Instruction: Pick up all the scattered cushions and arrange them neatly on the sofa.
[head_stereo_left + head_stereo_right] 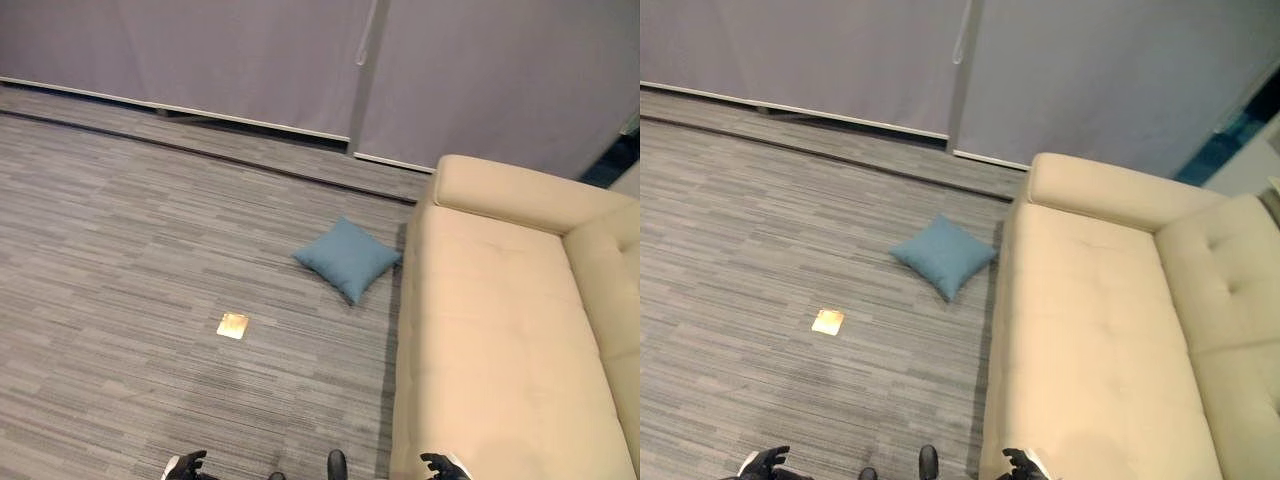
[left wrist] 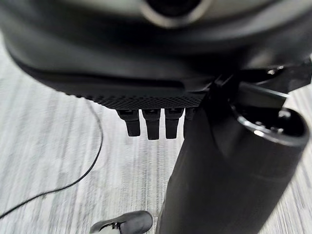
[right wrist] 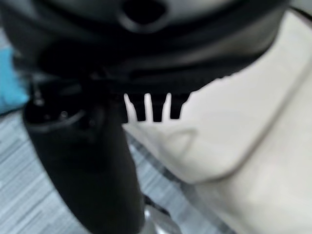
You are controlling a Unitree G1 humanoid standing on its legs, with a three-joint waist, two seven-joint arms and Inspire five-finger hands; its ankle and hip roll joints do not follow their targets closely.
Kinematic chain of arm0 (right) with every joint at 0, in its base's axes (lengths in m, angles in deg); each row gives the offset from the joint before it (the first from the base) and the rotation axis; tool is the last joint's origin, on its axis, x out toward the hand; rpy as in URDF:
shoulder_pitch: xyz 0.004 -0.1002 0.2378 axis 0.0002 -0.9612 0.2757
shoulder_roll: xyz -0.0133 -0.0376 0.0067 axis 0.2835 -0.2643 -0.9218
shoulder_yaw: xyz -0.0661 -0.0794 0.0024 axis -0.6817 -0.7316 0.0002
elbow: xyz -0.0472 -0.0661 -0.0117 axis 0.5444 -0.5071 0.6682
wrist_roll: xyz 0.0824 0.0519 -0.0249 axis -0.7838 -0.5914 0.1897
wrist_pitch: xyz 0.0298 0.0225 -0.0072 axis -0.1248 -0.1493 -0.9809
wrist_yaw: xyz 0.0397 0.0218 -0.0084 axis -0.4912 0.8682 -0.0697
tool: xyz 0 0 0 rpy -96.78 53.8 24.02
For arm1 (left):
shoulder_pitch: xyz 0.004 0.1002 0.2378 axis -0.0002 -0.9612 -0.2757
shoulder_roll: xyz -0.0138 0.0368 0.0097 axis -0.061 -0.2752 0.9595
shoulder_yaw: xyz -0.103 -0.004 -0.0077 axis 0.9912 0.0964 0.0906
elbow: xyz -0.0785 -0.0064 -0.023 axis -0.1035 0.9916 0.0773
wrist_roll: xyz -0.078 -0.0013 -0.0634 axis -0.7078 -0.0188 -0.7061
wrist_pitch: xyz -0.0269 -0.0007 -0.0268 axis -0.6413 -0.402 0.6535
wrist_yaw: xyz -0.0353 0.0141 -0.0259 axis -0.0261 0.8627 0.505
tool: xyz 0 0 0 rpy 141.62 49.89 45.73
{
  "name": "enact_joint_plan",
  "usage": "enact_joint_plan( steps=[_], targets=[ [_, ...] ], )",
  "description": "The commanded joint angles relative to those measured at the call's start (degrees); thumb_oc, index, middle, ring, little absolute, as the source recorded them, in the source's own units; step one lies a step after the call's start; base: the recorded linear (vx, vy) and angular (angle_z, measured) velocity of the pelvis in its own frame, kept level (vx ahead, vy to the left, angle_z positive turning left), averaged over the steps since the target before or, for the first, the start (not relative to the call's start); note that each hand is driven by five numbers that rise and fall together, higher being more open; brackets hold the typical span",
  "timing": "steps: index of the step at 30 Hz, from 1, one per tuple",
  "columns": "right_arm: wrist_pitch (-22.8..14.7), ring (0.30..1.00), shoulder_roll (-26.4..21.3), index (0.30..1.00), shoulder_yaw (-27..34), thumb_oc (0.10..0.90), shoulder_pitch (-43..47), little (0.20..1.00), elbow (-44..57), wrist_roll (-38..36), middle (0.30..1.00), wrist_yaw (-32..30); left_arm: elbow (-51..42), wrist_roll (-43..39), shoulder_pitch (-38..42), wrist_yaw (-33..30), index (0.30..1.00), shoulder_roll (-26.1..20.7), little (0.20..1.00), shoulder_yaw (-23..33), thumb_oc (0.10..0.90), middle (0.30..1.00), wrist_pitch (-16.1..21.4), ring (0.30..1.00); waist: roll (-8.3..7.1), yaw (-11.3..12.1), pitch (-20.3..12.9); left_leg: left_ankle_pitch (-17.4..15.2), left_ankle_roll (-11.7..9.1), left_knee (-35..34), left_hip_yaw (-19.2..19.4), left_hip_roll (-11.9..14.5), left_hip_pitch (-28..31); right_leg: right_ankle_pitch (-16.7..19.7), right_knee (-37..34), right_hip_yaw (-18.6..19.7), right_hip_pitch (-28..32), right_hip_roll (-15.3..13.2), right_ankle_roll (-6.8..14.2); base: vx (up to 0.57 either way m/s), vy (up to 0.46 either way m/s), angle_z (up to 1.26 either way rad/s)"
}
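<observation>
Left eye view: blue cushion on floor, just beside sofa, at 12 o'clock; none on seat. Left hand and right hand relaxed, straight-fingered, holding nothing; pick-up not yet begun.

Head stereo pair looking down, sharing sofa and cushion (wrist cameras floorward, close)

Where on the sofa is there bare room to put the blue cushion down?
The sofa seat lies bare from its armrest to the backrest, so any patch is free. The blue cushion lies on the carpet beside the sofa's front edge, near the armrest end. Nothing is crowded.
</observation>
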Motion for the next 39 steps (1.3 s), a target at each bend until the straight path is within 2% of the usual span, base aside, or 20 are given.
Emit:
enact_joint_plan(
  steps=[1, 3, 4, 5, 6, 8, 10, 13, 15, 17, 19, 21, 22, 23, 24, 26, 33, 34, 39],
  targets=[
    [-0.7, 0.900, -3.6, 0.900, 1.1, 0.800, 0.3, 0.900, 1.2, -0.1, 0.900, -1.2, -0.5, 0.2, 2.2, -0.9, 0.900, -1.3, 0.900, 1.0, 0.800, 0.900, 1.3, 0.900, -3.37, -0.5, -0.2, -8.6, -1.5, 7.1, 2.8, -4.2, -2.3, -4.9, 5.0, 1.7, -2.6, -0.7, 4.3, 0.06, -0.083, 0.40],
    [-0.6, 0.900, -4.2, 0.900, 1.3, 0.800, 0.5, 0.900, 1.1, -0.3, 0.900, -1.4, -0.6, -0.7, 2.0, -1.0, 0.900, -1.1, 0.900, 1.2, 0.800, 0.900, 1.1, 0.900, -3.96, -0.1, 0.5, -9.3, -2.8, 13.2, 5.5, -3.6, -5.0, -5.5, 4.2, 0.0, -0.9, -1.5, 3.6, 0.05, -0.074, 0.43],
    [-0.3, 0.900, -4.7, 0.900, 1.2, 0.800, 0.8, 0.900, 1.0, -0.7, 0.900, -1.6, -0.7, -1.4, 2.1, -1.3, 0.900, -0.9, 0.900, 0.9, 0.800, 0.900, 0.9, 0.900, -4.48, 0.5, 1.3, -7.9, -3.2, 16.9, 9.0, -1.8, -8.3, -6.2, 3.7, -1.7, 0.4, -2.6, 3.2, 0.08, -0.062, 0.72],
    [-0.3, 0.900, -4.8, 0.900, 1.1, 0.800, 0.9, 0.900, 0.9, -0.9, 0.900, -1.7, -0.8, -1.4, 2.2, -1.3, 0.900, -0.9, 0.900, 0.8, 0.800, 0.900, 0.8, 0.900, -4.66, 0.7, 1.4, -8.0, -2.8, 17.3, 10.4, -1.3, -9.7, -6.4, 3.4, -2.1, 0.9, -2.8, 3.1, 0.19, -0.070, 0.91],
    [-0.3, 0.900, -4.9, 0.900, 1.1, 0.800, 0.9, 0.900, 0.8, -1.2, 0.900, -1.6, -0.9, -1.1, 2.1, -1.3, 0.900, -1.1, 0.900, 0.6, 0.800, 0.900, 0.6, 0.900, -4.86, 1.6, 1.0, -6.7, -2.1, 14.9, 11.2, -1.2, -11.8, -6.9, 2.6, -2.3, 2.0, -2.5, 3.1, 0.29, -0.032, 1.00],
    [-0.4, 0.900, -4.9, 0.900, 1.2, 0.800, 0.5, 0.900, 0.6, -1.7, 0.900, -2.1, -1.0, -1.6, 1.8, -1.2, 0.900, -1.3, 0.900, 0.7, 0.800, 0.900, 1.1, 0.900, -3.99, 3.5, 1.1, 0.2, -2.8, 10.0, 9.7, -1.0, -18.0, -9.5, 2.0, 0.0, 5.2, -0.7, 2.7, 0.49, 0.077, 0.64],
    [-0.3, 0.900, -3.8, 0.900, 1.1, 0.800, 0.3, 0.900, -0.1, -0.9, 0.900, -1.8, -0.6, -1.3, 1.1, -1.1, 0.900, -1.3, 0.900, 1.3, 0.800, 0.900, 0.9, 0.900, -4.13, 3.6, -0.6, 0.1, -1.7, 5.8, 9.3, -1.5, -13.9, -10.8, 4.7, 0.6, 5.8, -1.0, 3.3, 0.55, 0.190, 0.14],
    [-0.3, 0.900, -2.9, 0.900, 0.7, 0.800, 0.7, 0.900, -0.1, -0.1, 0.900, -1.7, -0.9, -1.2, 1.3, -1.1, 0.900, -1.4, 0.900, 1.6, 0.800, 0.900, 0.9, 0.900, -4.39, 4.1, -1.1, -1.3, -0.4, 5.9, 9.6, -2.2, -12.0, -10.9, 9.0, 1.4, 5.4, -2.5, 4.6, 0.30, 0.163, -1.01],
    [-0.3, 0.900, -2.3, 0.900, -0.1, 0.800, 2.5, 0.900, 0.9, 0.4, 0.900, -1.3, -2.0, -2.1, 2.4, -1.2, 0.900, -2.1, 0.900, 1.5, 0.800, 0.900, 0.8, 0.900, -3.83, 3.4, -0.2, -3.2, 1.8, 5.3, 9.3, -2.9, -8.8, -4.1, 22.0, 2.3, -0.6, -4.3, 7.1, 0.25, 0.204, -0.41],
    [-0.4, 0.900, -2.0, 0.900, -0.2, 0.800, 2.7, 0.900, 1.5, 0.5, 0.900, -1.3, -2.2, -2.4, 2.5, -1.4, 0.900, -2.2, 0.900, 1.5, 0.800, 0.900, 0.9, 0.900, -3.17, 3.2, 0.0, -3.9, 2.1, 5.1, 9.2, -2.7, -7.5, -3.7, 24.1, 2.1, -1.9, -4.9, 6.9, 0.18, 0.101, 0.13],
    [-0.4, 0.900, -2.0, 0.900, -0.3, 0.800, 2.7, 0.900, 1.7, 0.5, 0.900, -1.3, -2.2, -2.5, 2.3, -1.4, 0.900, -2.2, 0.900, 1.6, 0.800, 0.900, 1.0, 0.900, -2.92, 2.9, -0.2, -4.3, 2.1, 4.5, 8.8, -2.8, -6.3, -4.2, 23.3, 1.7, -2.5, -4.8, 6.4, 0.16, 0.049, 0.24],
    [-0.3, 0.900, -2.4, 0.900, -0.5, 0.800, 2.9, 0.900, 1.7, 0.6, 0.900, -1.2, -1.8, -2.7, 1.9, -1.2, 0.900, -2.0, 0.900, 1.7, 0.800, 0.900, 0.9, 0.900, -2.36, 2.0, -0.6, -5.0, 1.9, 3.4, 8.1, -3.1, -4.1, -6.2, 17.5, 0.9, -4.5, -3.4, 5.7, 0.17, 0.030, -0.08],
    [-0.3, 0.900, -2.4, 0.900, -0.5, 0.800, 2.9, 0.900, 1.7, 0.6, 0.900, -1.2, -1.8, -2.7, 1.9, -1.2, 0.900, -2.0, 0.900, 1.7, 0.800, 0.900, 0.9, 0.900, -2.32, 2.0, -0.5, -5.1, 1.9, 3.3, 8.0, -3.1, -3.9, -6.3, 17.4, 0.8, -4.3, -3.4, 5.7, 0.11, 0.004, -0.26],
    [-0.3, 0.900, -2.5, 0.900, -0.6, 0.800, 3.0, 0.900, 1.7, 0.6, 0.900, -1.1, -1.3, -2.6, 1.9, -1.2, 0.900, -2.0, 0.900, 1.7, 0.800, 0.900, 0.8, 0.900, -2.35, 1.4, -0.3, -5.4, 1.9, 3.0, 7.6, -3.5, -3.1, -5.9, 13.8, 0.8, -5.9, -2.5, 5.5, 0.10, -0.013, -0.21],
    [-0.3, 0.900, -2.6, 0.900, -0.4, 0.800, 2.8, 0.900, 1.6, 0.4, 0.900, -1.2, -1.0, -2.3, 2.2, -1.2, 0.900, -2.2, 0.900, 1.4, 0.800, 0.900, 0.9, 0.900, -2.79, 1.1, -0.3, -5.7, 2.0, 3.6, 7.0, -4.1, -3.2, -6.2, 10.2, 1.2, -4.4, -2.6, 5.5, 0.11, -0.018, -0.04],
    [-0.3, 0.900, -2.5, 0.900, -0.6, 0.800, 2.5, 0.900, 1.7, 0.5, 0.900, -1.4, -0.2, -1.2, 1.5, -1.4, 0.900, -2.2, 0.900, 2.2, 0.800, 0.900, 0.8, 0.900, -3.38, 1.1, 0.0, -5.7, 1.4, 2.9, 8.2, -4.1, -2.4, -5.4, 7.3, 1.4, -2.2, -2.9, 6.0, 0.04, -0.036, 0.33],
    [-0.2, 0.900, -2.7, 0.900, -0.2, 0.800, 1.2, 0.900, -0.1, 0.3, 0.900, -1.2, 0.3, 1.2, 0.1, -0.7, 0.900, -0.7, 0.900, 0.6, 0.800, 0.900, 0.3, 0.900, -2.88, 1.1, -2.2, -5.1, 0.6, -0.3, 9.0, -3.2, -0.1, -5.2, 1.5, 2.1, 2.2, -1.7, 5.1, 0.04, -0.040, 0.03],
    [0.6, 0.900, -4.8, 0.900, 3.9, 0.800, 1.4, 0.900, -3.3, -6.1, 0.900, 0.8, 1.7, -2.6, 0.2, 0.1, 0.900, 1.9, 0.900, -0.1, 0.800, 0.900, 0.2, 0.900, -0.86, -0.6, -1.8, -8.5, -2.6, 8.1, 13.9, 1.7, -2.1, -6.6, 0.5, -2.2, 1.9, -3.6, 3.8, 0.00, -0.026, -0.16],
    [0.4, 0.900, -4.9, 0.900, 3.5, 0.800, 1.4, 0.900, -3.3, -5.7, 0.900, 0.5, 3.1, -1.2, -0.6, 0.0, 0.900, 1.3, 0.900, 0.1, 0.800, 0.900, -0.2, 0.900, -0.66, -0.2, -2.2, -7.3, -3.1, 6.0, 12.8, 2.2, 0.0, -7.0, 0.1, -3.1, 3.5, -2.9, 3.2, 0.05, -0.032, 0.09]
  ],
)
